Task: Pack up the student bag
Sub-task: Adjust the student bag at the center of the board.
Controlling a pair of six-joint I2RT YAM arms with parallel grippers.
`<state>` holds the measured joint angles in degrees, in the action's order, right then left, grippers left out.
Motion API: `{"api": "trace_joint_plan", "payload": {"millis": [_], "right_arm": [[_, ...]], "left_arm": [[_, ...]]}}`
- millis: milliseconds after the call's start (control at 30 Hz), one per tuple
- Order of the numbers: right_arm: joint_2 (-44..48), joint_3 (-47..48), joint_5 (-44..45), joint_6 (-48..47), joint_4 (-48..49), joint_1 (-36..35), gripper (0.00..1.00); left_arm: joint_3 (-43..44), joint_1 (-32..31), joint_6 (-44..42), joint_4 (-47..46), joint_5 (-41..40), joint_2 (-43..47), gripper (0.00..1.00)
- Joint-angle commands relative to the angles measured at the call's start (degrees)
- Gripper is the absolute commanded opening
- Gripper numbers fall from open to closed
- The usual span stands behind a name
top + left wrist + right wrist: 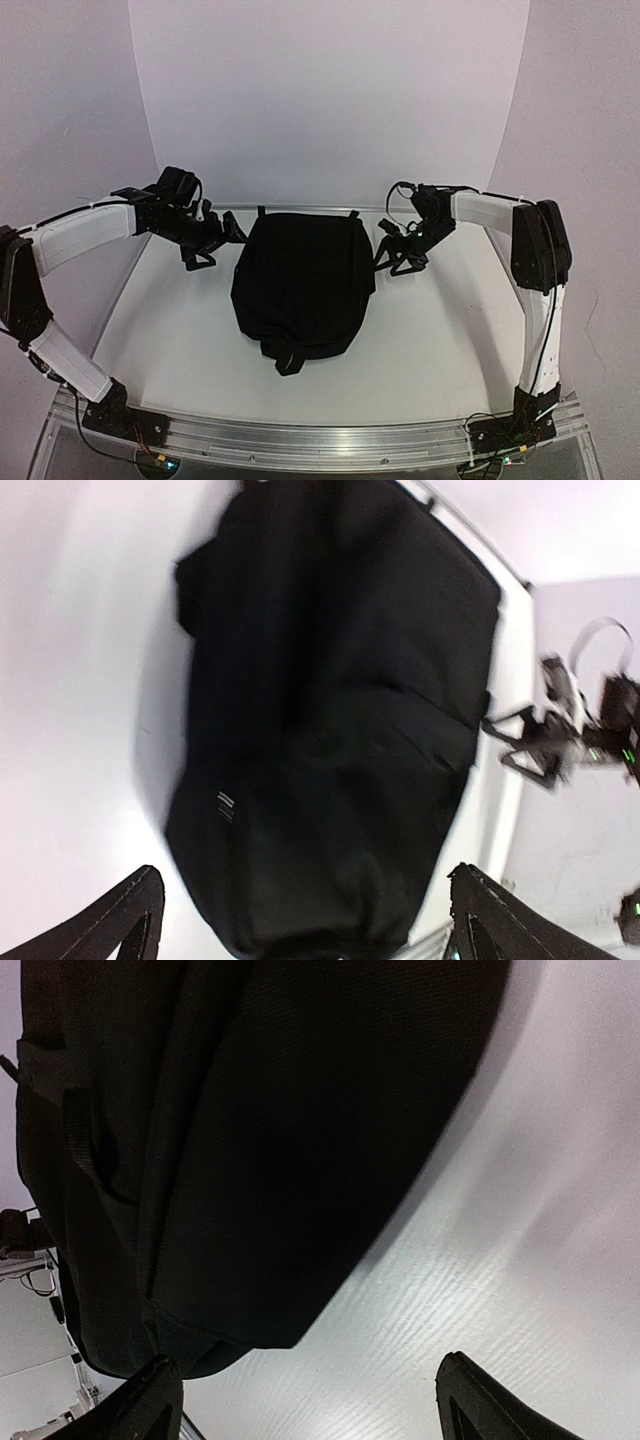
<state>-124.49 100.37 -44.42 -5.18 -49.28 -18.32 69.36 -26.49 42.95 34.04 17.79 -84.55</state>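
Fingers of the left claw stand wide apart with nothing between them, and the right claw gapes empty in the same way. Each hangs low at a far corner of the large soft black fabric student bag, the left claw just beside its left edge and the right claw just beside its right edge; whether either one brushes the cloth I cannot tell. The bag lies flat between them on the white worktop, towards its far side, with a short black webbing strap trailing from its near end. It looks limp rather than stiff, likely to sag and fold when lifted, neither slippery nor fragile, and probably light for its bulk. A pinch on a seam, a strap or the zipper edge should hold better than one on the broad, slack panel.
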Motion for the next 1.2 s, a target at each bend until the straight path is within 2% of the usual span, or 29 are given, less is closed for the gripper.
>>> {"api": "trace_joint_plan", "payload": {"millis": [0,67,200,267,433,533,600,700,767,833,867,900,967,1000,1067,1167], "right_arm": [[1.13,2.54,-0.61,1.59,0.9,-4.34,0.88],[0.38,2.0,0.48,2.38,1.93,-6.17,0.88],[-1.35,-2.0,1.7,4.67,6.39,-8.0,0.86],[-3.0,-2.94,2.11,6.63,7.63,-7.98,0.77],[-5.44,-2.39,5.12,7.35,7.89,-5.65,0.46],[-5.23,-2.21,5.84,6.9,7.8,-3.75,0.33],[-4.91,-2.66,6.05,6.72,7.84,-2.48,0.19],[-4.55,-2.62,6.9,6.1,7.79,0.27,0.04],[-4.5,-1.08,8.15,5.72,7.72,2.23,0.0],[-3.84,0.61,8.9,3.88,7.7,4.14,0.01],[-2.93,1.19,8.98,2.67,7.58,4.58,0.08],[-1.7,1.35,8.89,1.48,7.42,4.83,0.19],[1.95,-0.96,8.58,-1.5,6.92,4.91,0.51],[3.98,-2.75,8.68,-2.95,6.61,4.93,0.58],[8.89,-6.35,8.56,-6.34,5.07,4.88,0.64],[17.65,-14.43,5.9,-10.37,3.84,4.84,0.64]], "left_arm": [[2.77,0.38,-3.55,4.25,0.23,-7.5,1.0],[0.33,0.35,-3.06,2.9,2.6,-9.68,0.99],[-7.62,0.39,-1.61,-1.05,4.98,-10.58,0.89],[-12.0,0.47,-1.03,-2.63,5.42,-10.52,0.83],[-17.6,0.45,-0.45,-5.6,6.55,-11.27,0.63],[-15.2,0.44,-1.73,-6.97,6.89,-14.22,0.53],[-11.35,0.44,-3.52,-7.82,7.45,-18.01,0.43],[-1.26,0.37,-5.93,-8.08,9.94,-26.65,0.28],[6.33,0.04,-6.93,-6.68,11.47,-30.89,0.22],[11.54,-0.46,-7.06,-6.47,12.79,-32.71,0.23],[12.14,-0.48,-6.86,-6.58,13.23,-32.34,0.26],[12.32,-0.49,-6.74,-6.39,13.28,-31.68,0.29],[10.69,-0.42,-6.41,-6.17,12.55,-28.18,0.42],[8.82,-0.48,-6.39,-6.15,11.97,-25.65,0.49],[4.77,-0.58,-6.86,-5.94,10.82,-19.94,0.6],[-2.41,-1.37,-9.07,-6.13,11.27,-9.3,0.68]]}}
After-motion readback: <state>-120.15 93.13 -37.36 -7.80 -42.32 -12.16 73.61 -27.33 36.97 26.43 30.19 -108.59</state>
